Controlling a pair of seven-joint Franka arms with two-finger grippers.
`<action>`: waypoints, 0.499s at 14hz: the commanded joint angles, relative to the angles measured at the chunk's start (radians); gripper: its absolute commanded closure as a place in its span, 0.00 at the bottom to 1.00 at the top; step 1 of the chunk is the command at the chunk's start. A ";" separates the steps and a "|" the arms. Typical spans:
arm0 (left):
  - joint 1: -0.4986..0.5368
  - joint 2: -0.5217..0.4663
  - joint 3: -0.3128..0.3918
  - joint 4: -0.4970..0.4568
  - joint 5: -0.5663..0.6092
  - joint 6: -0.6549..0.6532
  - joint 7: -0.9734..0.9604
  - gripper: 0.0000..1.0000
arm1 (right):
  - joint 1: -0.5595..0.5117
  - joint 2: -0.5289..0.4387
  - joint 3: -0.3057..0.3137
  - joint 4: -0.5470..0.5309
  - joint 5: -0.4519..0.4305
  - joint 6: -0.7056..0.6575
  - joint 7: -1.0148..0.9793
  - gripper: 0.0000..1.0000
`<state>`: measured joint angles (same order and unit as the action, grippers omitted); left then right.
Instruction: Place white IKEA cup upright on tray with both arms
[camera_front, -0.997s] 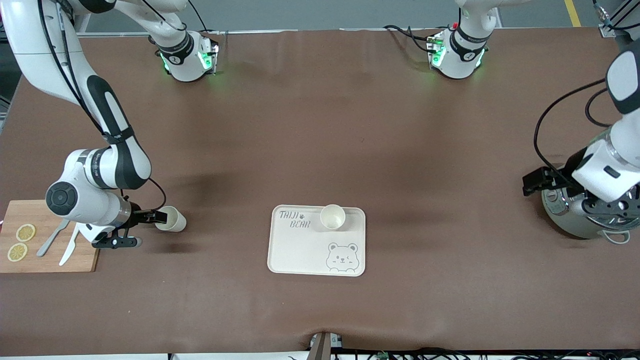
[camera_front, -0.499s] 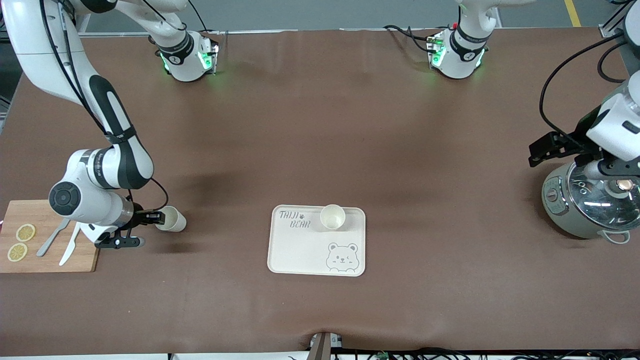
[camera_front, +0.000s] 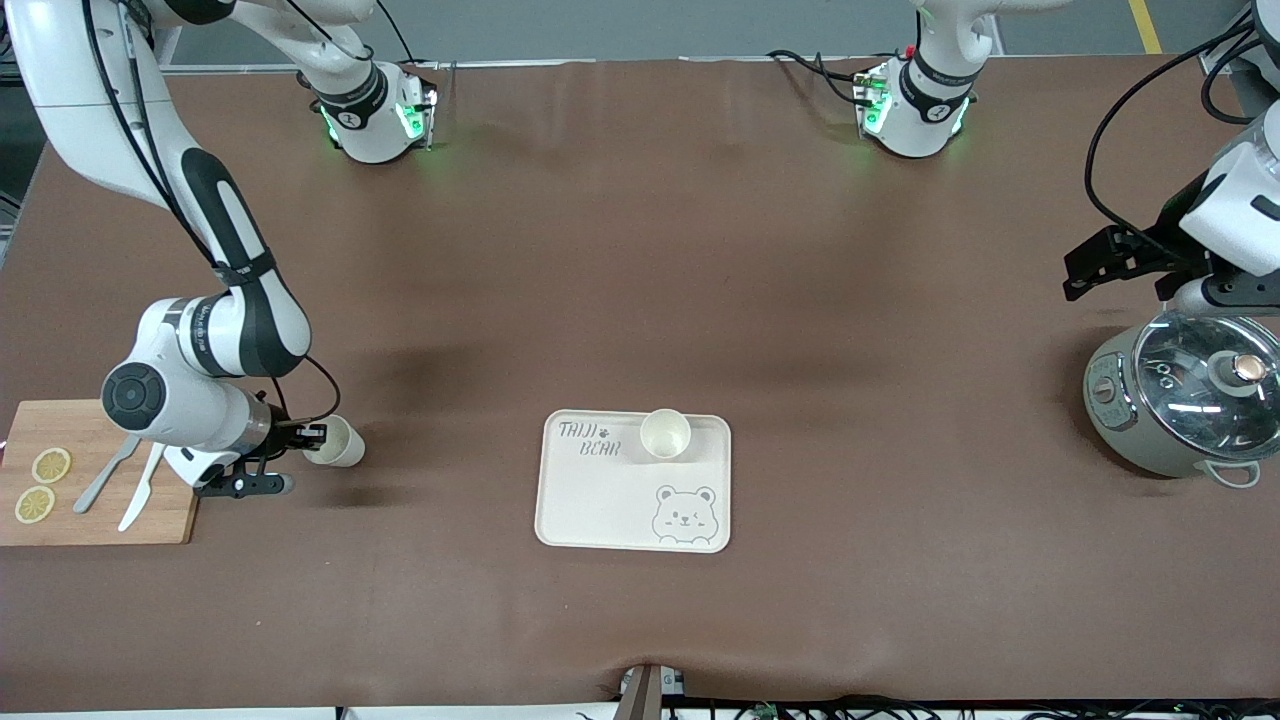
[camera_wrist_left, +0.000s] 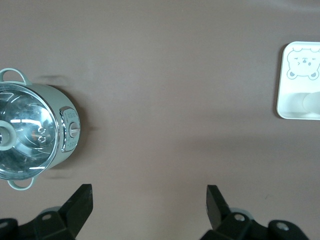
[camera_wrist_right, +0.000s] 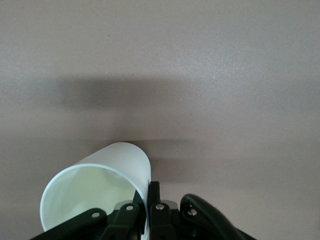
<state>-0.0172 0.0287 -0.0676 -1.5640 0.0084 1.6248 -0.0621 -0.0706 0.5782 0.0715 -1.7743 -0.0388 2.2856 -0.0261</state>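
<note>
A white cup (camera_front: 340, 443) lies on its side on the brown table, between the cutting board and the tray. My right gripper (camera_front: 314, 436) is shut on its rim, one finger inside the mouth and one outside. The right wrist view shows the cup (camera_wrist_right: 122, 157) with its open mouth facing the right gripper (camera_wrist_right: 148, 194). The cream tray (camera_front: 600, 500) with the bear face lies mid-table, and a second white cup (camera_front: 665, 433) stands upright on it. My left gripper (camera_front: 1120, 262) hangs open and empty above the table beside the pot; the left wrist view shows the left gripper (camera_wrist_left: 149, 196) with nothing between its fingers.
A grey-green pot with a glass lid (camera_front: 1180, 400) stands at the left arm's end of the table. A wooden cutting board (camera_front: 100, 525) with lemon slices, a fork and a knife lies at the right arm's end, close to the right gripper.
My right gripper has shut on the lying cup's rim and drawn it slightly toward the cutting board. The left gripper has lifted off the pot and moved toward the bases.
</note>
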 joint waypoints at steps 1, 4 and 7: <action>-0.014 -0.041 0.034 -0.066 -0.012 0.024 0.042 0.00 | 0.000 0.002 -0.004 -0.005 -0.009 0.005 0.003 1.00; -0.015 -0.099 0.060 -0.180 -0.012 0.087 0.057 0.00 | 0.002 0.000 -0.004 -0.002 -0.009 0.003 0.003 1.00; -0.017 -0.115 0.069 -0.217 -0.012 0.104 0.057 0.00 | 0.000 -0.014 -0.004 0.006 -0.009 -0.024 0.000 1.00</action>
<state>-0.0183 -0.0367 -0.0157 -1.7202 0.0084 1.7028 -0.0200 -0.0706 0.5782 0.0711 -1.7716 -0.0388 2.2837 -0.0261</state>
